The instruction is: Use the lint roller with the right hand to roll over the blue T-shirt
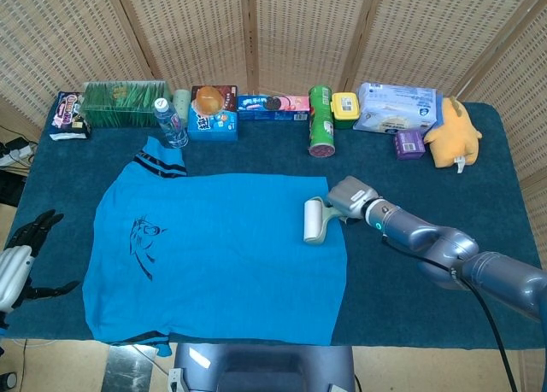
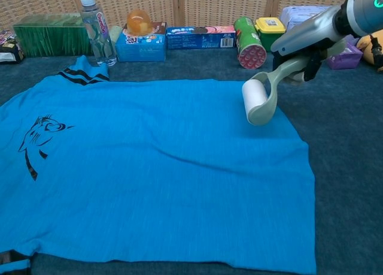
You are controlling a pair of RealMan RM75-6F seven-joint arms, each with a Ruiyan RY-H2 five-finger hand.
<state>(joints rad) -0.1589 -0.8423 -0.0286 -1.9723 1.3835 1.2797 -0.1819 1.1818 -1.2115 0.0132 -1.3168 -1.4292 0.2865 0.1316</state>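
my right hand (image 1: pixel 349 197) grips lint roller (image 1: pixel 314 219) handle | roller head over right edge of blue T-shirt (image 1: pixel 222 247), contact unclear | roller axis runs near-far, shirt spreads left from it, so next stroke goes left | left hand (image 1: pixel 21 254) open, idle off table's left edge

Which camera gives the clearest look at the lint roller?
The chest view: the lint roller appears large over the blue T-shirt, held by the right robot hand. The head view shows it from above, smaller.
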